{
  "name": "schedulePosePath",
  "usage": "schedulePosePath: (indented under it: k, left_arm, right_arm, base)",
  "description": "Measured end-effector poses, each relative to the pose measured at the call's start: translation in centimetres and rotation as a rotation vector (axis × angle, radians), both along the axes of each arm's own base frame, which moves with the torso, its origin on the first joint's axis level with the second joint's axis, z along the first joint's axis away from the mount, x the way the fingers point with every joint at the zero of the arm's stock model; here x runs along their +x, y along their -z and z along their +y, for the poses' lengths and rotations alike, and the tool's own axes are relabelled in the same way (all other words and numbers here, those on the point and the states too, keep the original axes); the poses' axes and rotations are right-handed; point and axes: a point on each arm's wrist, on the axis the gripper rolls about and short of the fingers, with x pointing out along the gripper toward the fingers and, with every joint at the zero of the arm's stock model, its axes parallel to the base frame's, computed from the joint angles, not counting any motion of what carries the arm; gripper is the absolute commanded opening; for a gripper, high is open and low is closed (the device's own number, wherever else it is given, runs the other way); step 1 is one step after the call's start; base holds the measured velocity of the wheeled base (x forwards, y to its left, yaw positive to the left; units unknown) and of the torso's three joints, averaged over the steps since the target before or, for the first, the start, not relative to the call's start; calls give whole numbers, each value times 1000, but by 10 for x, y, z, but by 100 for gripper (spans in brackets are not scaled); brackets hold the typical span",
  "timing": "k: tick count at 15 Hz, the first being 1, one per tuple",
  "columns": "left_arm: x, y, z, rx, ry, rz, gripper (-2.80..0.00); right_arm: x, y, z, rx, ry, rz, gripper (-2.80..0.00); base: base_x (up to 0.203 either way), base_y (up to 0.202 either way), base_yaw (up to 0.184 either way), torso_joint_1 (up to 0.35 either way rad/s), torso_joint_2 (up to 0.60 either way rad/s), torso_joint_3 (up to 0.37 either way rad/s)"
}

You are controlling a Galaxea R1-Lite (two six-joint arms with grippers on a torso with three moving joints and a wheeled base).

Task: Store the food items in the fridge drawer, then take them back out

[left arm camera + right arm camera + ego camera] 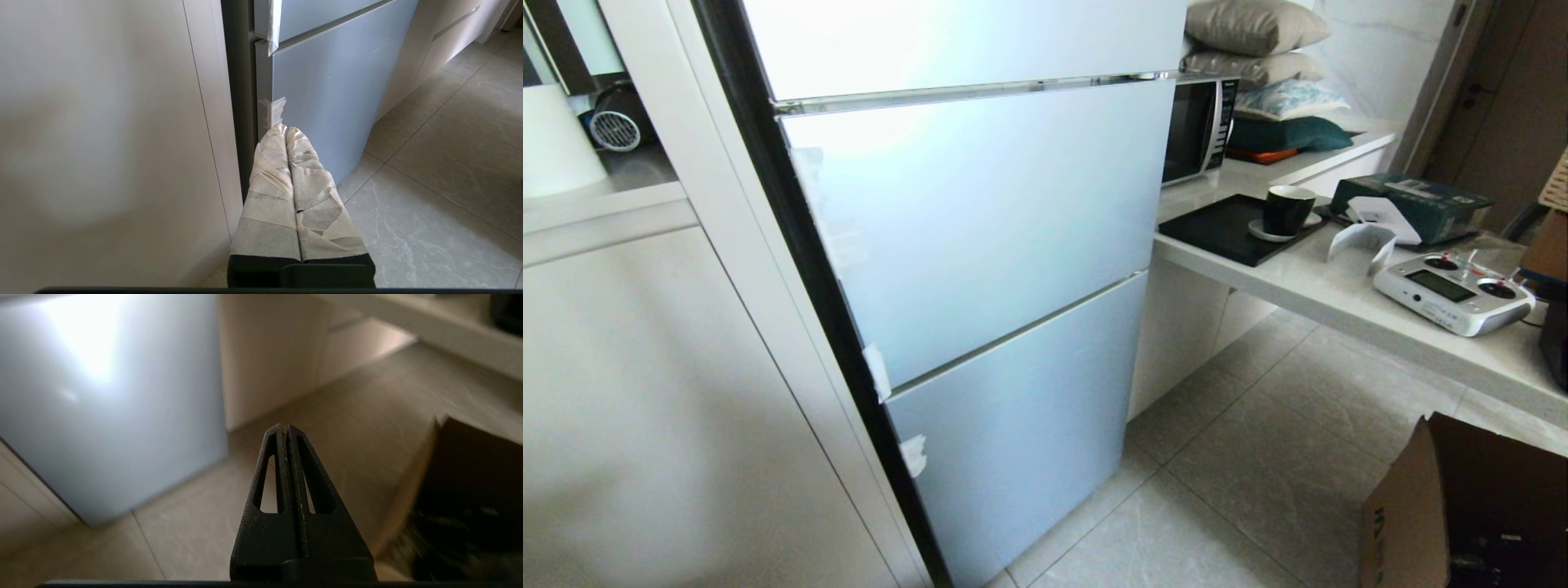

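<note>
The fridge [980, 245] stands shut, its pale blue-grey doors flush one above another, so neither the drawer nor any of the red fruit can be seen in any view. Scraps of pale tape [913, 454] cling to the left edge of the lower doors, beside the dark side panel. A white cabinet wall [645, 392] runs along the fridge's left. To its right a white counter [1307, 282] carries a microwave [1199, 129] close against the fridge, a black tray [1232, 229], a dark mug [1287, 209] on a saucer at the tray's edge, a green box [1421, 204] and a white remote controller [1454, 292] nearer the front. Pillows [1258, 49] are stacked on the counter beyond the microwave. An open cardboard box [1462, 506] sits on the grey tiled floor [1241, 457] at the lower right. Neither arm shows in the head view. In the left wrist view the left gripper [285, 130] hangs low in front of the bottom fridge door, near its taped left edge, its tape-wrapped fingers [269, 192] pressed together and holding nothing. In the right wrist view the right gripper [284, 427] points nearly level above the floor between the fridge's bottom corner and the cardboard box, its black fingers [265, 522] closed tight against each other, with nothing between them.
</note>
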Motion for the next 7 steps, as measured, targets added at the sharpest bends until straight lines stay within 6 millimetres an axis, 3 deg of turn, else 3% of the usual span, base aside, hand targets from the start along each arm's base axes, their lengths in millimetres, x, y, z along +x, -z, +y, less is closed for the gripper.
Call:
schedulePosePath:
  k: [7]
  left_arm:
    - [0,0,0,0,0,0,-280]
  right_arm:
    - [-3,3,0,-24,-1,-26,-280]
  base:
    - [0,0,0,0,0,0]
